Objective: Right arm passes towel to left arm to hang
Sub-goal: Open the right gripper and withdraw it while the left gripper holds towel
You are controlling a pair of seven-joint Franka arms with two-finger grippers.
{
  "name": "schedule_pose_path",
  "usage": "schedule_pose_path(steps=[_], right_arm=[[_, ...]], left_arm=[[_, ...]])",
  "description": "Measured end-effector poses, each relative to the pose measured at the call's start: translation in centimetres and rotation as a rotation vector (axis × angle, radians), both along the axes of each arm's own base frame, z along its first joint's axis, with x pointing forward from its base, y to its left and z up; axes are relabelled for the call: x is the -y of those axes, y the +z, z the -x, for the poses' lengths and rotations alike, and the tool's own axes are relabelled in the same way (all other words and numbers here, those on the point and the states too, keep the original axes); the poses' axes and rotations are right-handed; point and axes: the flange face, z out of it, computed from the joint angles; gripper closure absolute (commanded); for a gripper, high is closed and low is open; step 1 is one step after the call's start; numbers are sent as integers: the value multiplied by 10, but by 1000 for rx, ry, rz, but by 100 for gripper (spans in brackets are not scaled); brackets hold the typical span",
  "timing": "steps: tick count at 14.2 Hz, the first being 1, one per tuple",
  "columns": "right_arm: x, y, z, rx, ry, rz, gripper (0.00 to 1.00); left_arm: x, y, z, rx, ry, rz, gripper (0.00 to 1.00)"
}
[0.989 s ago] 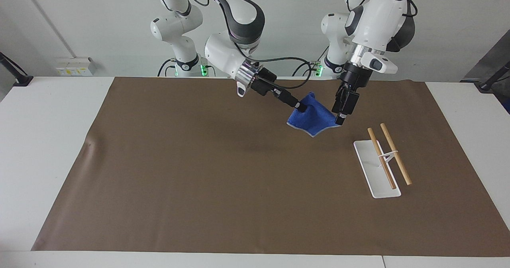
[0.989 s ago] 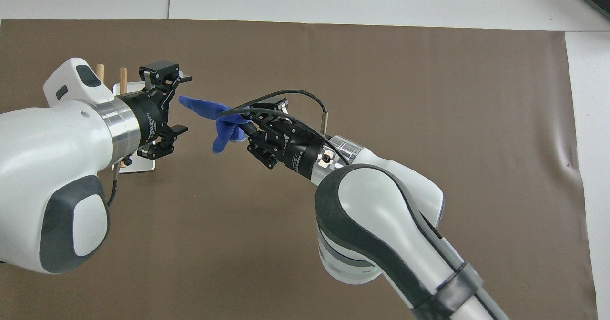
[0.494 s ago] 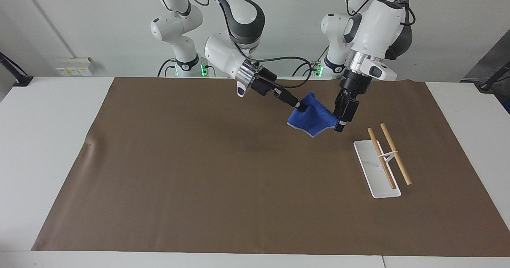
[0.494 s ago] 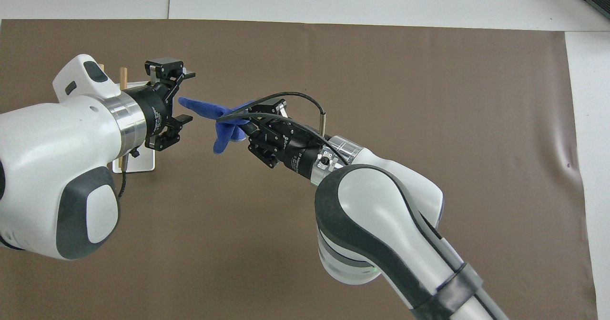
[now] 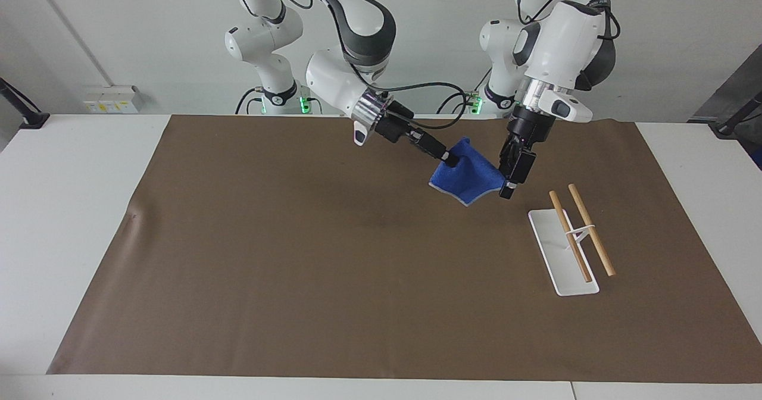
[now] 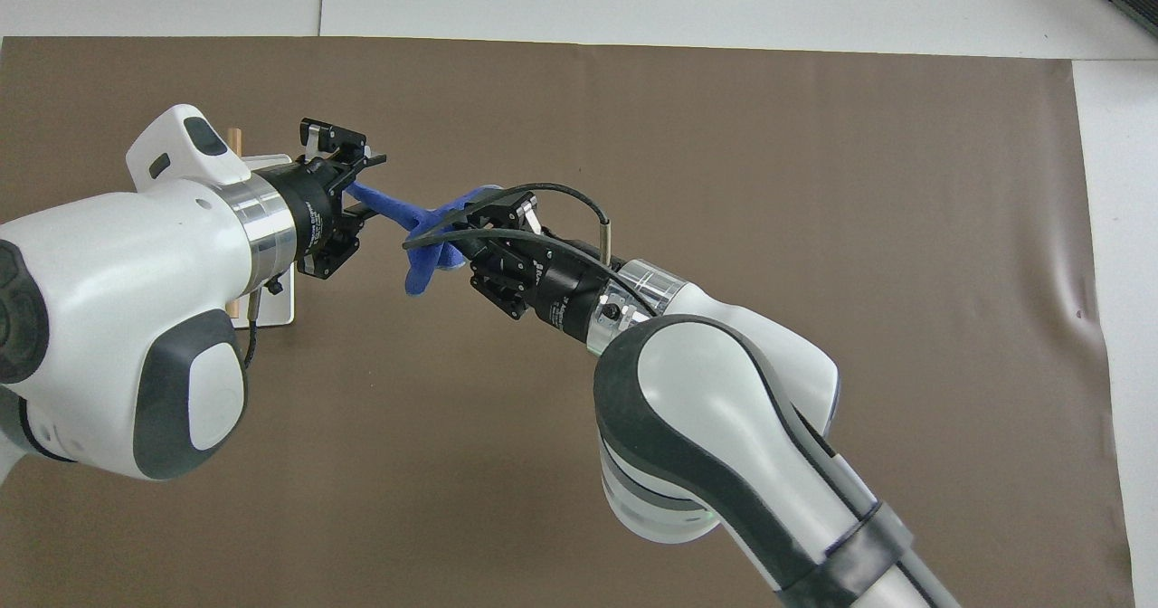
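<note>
Wooden twin-rod rack on a white base (image 5: pixel 570 242) stands on the brown mat (image 5: pixel 297 269) just beside the left gripper (image 5: pixel 505 193) — its jaws straddle one corner of the bright blue towel (image 5: pixel 465 177), grip unclear. Right gripper (image 5: pixel 450 161) pinches the other end; the cloth stretches between them, midair.

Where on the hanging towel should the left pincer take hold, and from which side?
The free corner of the towel, which sticks out toward the rack, reached from the rack's side. The right pincer pinches the opposite edge, and the left pincer is at that corner.
</note>
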Motion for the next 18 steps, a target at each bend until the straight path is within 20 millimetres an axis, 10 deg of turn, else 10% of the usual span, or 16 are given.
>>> schedule_pose_path(steps=[5,10,13,18], right_arm=[[-1,0,0,0,1,0,100],[-1,0,0,0,1,0,100],[0,-1,0,12,6,14,0],[24,-10,-26,261,110,310,0]], left_arm=[[5,-3,3,-20,-12,-6,100],[5,-13,8,-55,-180,-104,100],[-4,-16,7,-46,-273,-155,100],[-49,-14,-9,-31,-258,-179,100]])
